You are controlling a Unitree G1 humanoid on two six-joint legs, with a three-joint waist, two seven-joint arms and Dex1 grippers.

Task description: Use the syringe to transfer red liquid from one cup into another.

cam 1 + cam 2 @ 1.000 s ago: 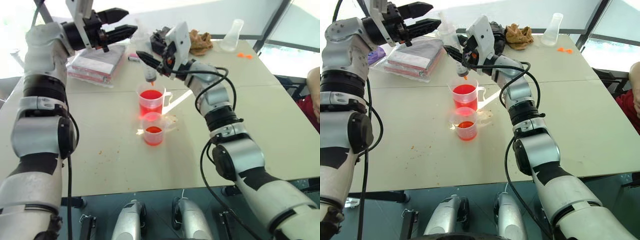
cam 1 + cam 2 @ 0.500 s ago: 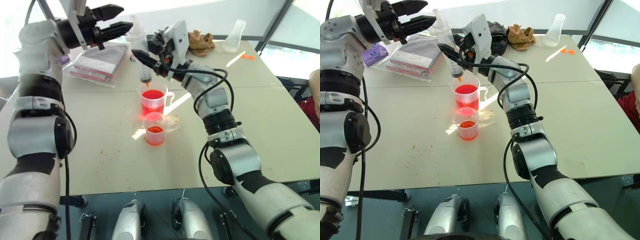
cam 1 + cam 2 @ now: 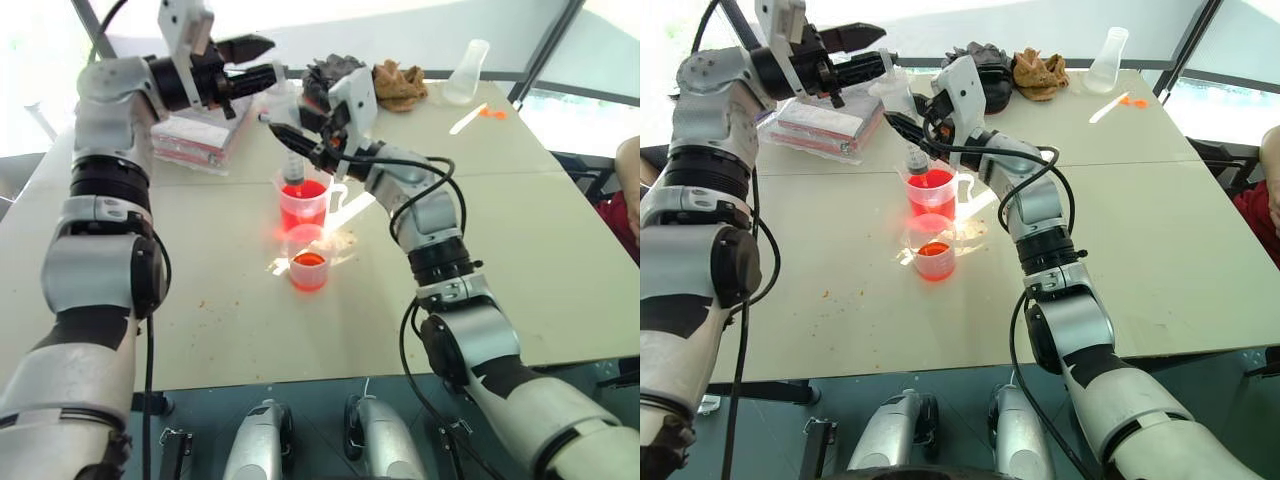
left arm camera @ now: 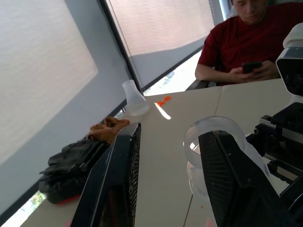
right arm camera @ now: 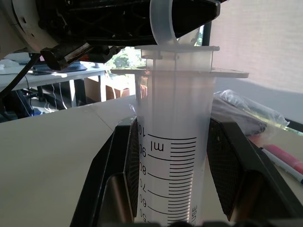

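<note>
- Clear plastic syringe (image 3: 908, 128) stands nearly upright over the taller handled cup (image 3: 932, 192), its lower end down inside the cup's mouth at the red liquid (image 3: 930, 183).
- Right gripper (image 3: 300, 150) is clamped on the syringe barrel; the right wrist view shows a black finger (image 5: 130, 165) pressed to each side of the printed scale.
- Left gripper (image 3: 872, 62) sits level at the top of the syringe. In the left wrist view its two fingers (image 4: 120, 184) stand apart, with the plunger's round top (image 4: 213, 142) behind the right-hand one; whether they touch it cannot be told.
- Shorter cup without a handle (image 3: 933, 250) stands just in front of the taller one, nearer the robot, with a shallow layer of red liquid at its bottom. The two cups are close together; contact between them cannot be told.
- Both cups rest on a pale table (image 3: 1140, 220).
- Wrapped flat packet (image 3: 825, 118) lies on the table below the left gripper.
- At the far edge lie a dark glove (image 3: 985, 62), a brown rag (image 3: 1040, 70) and a clear flask (image 3: 1108, 58).
- Seated person in a red shirt (image 4: 255, 40) is beyond the table, holding a phone.
</note>
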